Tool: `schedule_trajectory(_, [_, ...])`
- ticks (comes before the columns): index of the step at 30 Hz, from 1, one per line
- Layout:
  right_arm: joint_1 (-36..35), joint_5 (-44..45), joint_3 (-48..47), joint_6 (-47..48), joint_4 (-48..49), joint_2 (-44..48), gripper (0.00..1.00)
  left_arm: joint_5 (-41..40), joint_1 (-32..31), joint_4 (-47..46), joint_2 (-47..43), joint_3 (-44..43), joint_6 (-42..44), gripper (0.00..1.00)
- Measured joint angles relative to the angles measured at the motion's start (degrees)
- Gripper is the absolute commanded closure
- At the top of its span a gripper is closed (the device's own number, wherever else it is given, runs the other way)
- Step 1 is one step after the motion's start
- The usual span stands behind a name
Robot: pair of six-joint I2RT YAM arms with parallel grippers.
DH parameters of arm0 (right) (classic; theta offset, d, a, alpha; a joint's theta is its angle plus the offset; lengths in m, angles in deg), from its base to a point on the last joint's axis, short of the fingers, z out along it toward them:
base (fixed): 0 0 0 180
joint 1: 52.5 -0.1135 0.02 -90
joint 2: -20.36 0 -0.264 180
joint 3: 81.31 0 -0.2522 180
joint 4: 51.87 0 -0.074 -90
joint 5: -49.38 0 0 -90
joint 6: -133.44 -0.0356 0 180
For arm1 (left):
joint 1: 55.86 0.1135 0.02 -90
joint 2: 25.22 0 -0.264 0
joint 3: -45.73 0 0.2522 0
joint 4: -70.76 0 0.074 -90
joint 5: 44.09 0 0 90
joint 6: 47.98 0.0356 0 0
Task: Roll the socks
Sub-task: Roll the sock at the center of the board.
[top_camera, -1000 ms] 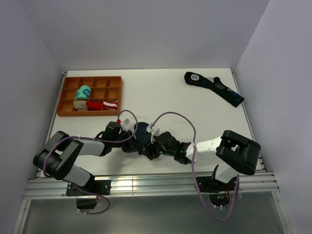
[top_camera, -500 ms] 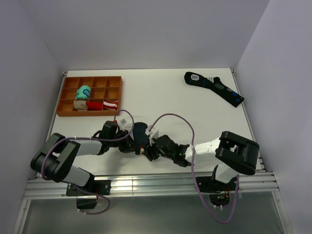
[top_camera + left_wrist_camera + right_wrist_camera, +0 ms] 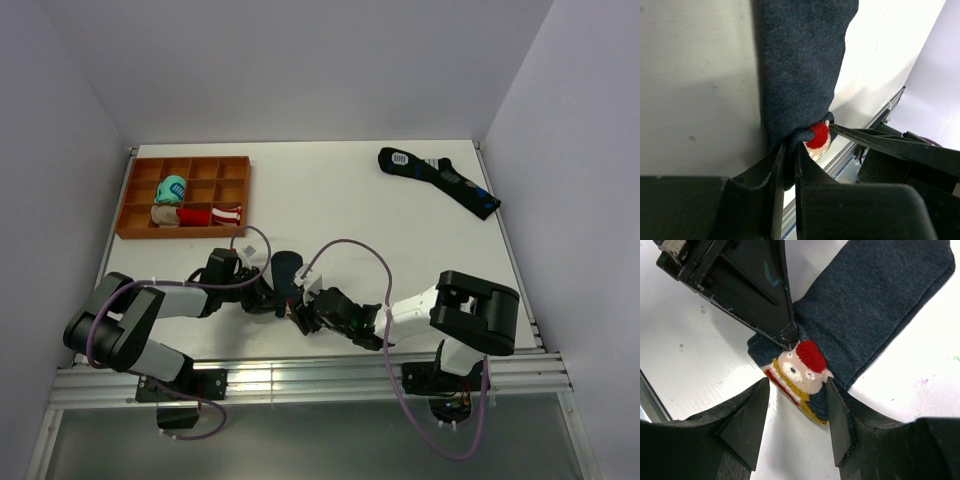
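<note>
Tray [image 3: 231, 171] | holds teal bundle [image 3: 171, 189], beige bundle [image 3: 165, 215], red-white bundle [image 3: 213, 214] | socks [image 3: 287, 268] outside

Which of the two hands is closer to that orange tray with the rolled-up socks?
Left. The left hand is a short way out from the near right corner of the orange tray. The right hand lies just beyond the left one, farther from the tray.

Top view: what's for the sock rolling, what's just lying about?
Job: short dark navy sock pair; left end effector pinching it; right end effector open at its patch.
Idle: long dark blue-marked sock; orange compartment tray; teal rolled bundle; beige rolled bundle; red-white rolled bundle.
</note>
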Motion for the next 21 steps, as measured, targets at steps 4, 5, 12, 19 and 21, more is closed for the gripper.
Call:
schedule_trajectory(4, [-1.0, 1.3, 0.0, 0.0, 1.6, -1.0, 0.45, 0.7, 1.4, 1.4, -0.3, 0.0, 0.1, 1.00])
schedule_trajectory(5, [-1.1, 1.5, 0.0, 0.0, 1.8, -1.2, 0.45, 1.0, 1.8, 1.7, -0.3, 0.0, 0.0, 1.00])
schedule_trajectory(12, [-2.6, 4.1, 0.1, 0.0, 3.9, -2.8, 0.47, 2.3, 3.3, 2.6, -0.2, 0.0, 0.0, 0.99])
schedule_trajectory(19, [-4.8, 9.0, -0.7, 0.2, 5.4, -5.1, 0.49, 4.6, 4.7, 1.2, 1.0, 0.4, -0.6, 0.98])
schedule_trajectory(21, [-5.0, 9.8, -0.7, 0.2, 5.6, -5.3, 0.51, 5.0, 4.9, 1.0, 1.2, 0.4, -0.9, 0.97])
